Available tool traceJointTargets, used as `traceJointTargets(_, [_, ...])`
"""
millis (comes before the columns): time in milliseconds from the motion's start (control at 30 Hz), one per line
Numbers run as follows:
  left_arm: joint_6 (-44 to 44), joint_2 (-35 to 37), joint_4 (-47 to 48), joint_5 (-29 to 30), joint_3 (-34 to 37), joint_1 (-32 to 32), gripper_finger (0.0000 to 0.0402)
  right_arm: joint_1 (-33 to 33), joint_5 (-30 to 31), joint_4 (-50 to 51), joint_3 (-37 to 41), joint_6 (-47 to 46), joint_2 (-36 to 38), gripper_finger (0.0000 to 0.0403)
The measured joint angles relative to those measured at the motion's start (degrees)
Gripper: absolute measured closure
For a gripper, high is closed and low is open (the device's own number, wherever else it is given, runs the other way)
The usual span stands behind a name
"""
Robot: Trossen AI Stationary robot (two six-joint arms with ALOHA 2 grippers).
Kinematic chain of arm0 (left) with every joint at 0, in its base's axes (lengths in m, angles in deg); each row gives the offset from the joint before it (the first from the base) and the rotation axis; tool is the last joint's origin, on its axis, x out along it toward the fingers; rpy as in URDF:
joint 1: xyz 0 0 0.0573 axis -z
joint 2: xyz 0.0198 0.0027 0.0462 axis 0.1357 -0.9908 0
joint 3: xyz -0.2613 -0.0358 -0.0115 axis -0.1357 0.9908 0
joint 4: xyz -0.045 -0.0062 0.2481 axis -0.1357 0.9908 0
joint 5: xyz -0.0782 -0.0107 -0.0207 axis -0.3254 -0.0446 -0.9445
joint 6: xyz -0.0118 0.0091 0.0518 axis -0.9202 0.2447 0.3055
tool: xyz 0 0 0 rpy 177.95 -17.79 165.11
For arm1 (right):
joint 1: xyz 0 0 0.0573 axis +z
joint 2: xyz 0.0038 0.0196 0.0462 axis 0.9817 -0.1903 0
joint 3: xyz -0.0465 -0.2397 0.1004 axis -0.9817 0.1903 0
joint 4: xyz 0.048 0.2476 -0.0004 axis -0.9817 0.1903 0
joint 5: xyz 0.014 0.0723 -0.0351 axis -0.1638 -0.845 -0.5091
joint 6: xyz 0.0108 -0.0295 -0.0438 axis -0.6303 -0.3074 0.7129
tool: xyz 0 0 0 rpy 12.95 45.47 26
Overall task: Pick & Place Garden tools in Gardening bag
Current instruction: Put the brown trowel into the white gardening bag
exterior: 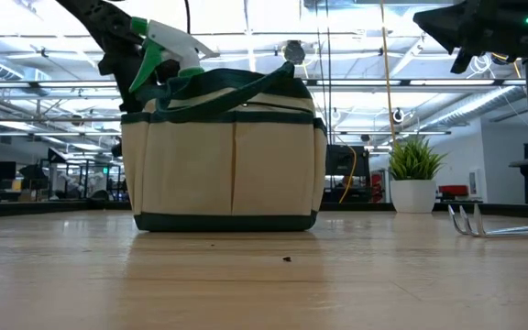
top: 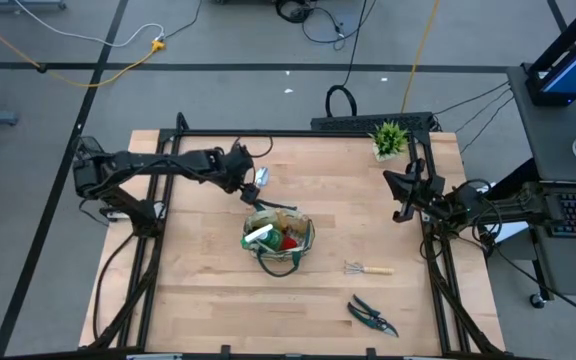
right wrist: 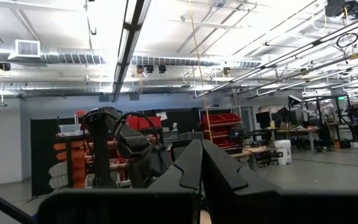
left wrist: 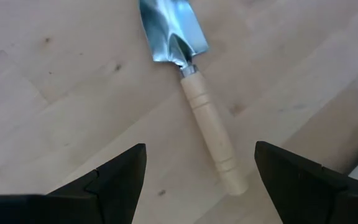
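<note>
A trowel (left wrist: 191, 81) with a shiny metal blade and a pale wooden handle lies flat on the table, just beyond the bag's far side (top: 261, 178). My left gripper (left wrist: 199, 149) is open above it, one finger on each side of the handle, touching nothing. The khaki gardening bag (top: 278, 238) with dark green trim stands mid-table and holds a green-and-white item (exterior: 168, 46), a red item and other tools. A small rake (top: 368, 268) and dark pruning shears (top: 373, 317) lie on the table to the bag's near right. My right gripper (top: 401, 195) is shut and waits raised at the right.
A small potted green plant (top: 389, 138) stands at the far right corner. Bare wood lies left of the bag and along the near edge. Dark frame rails run along the table's sides.
</note>
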Motion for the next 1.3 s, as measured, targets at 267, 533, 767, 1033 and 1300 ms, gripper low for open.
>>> traceJointTargets(267, [-0.8,-0.2,-0.6,0.6,0.0,1.2,0.0094,0.0,0.1,0.0,0.0,0.0,0.0,0.0403])
traceJointTargets(533, [-2.8,-0.2,-0.5,2.2,0.0,1.5,0.0094,0.0,0.1,0.0,0.0,0.0,0.0,0.0403])
traceJointTargets(767, [-3.7,-5.6,-3.2,1.7,0.0,1.5,0.0094,0.0,0.1,0.0,0.0,0.0,0.0,0.0403])
traceJointTargets(1033, [-3.8,-10.8,-7.8,-0.7,-0.2,1.5,0.0094,0.0,1.5,0.0,0.0,0.0,0.0,0.0403])
traceJointTargets(1300, [-3.7,-11.3,-6.5,-0.5,-0.2,1.5,0.0106,0.0,2.0,0.0,0.0,-0.1,0.0,0.0403])
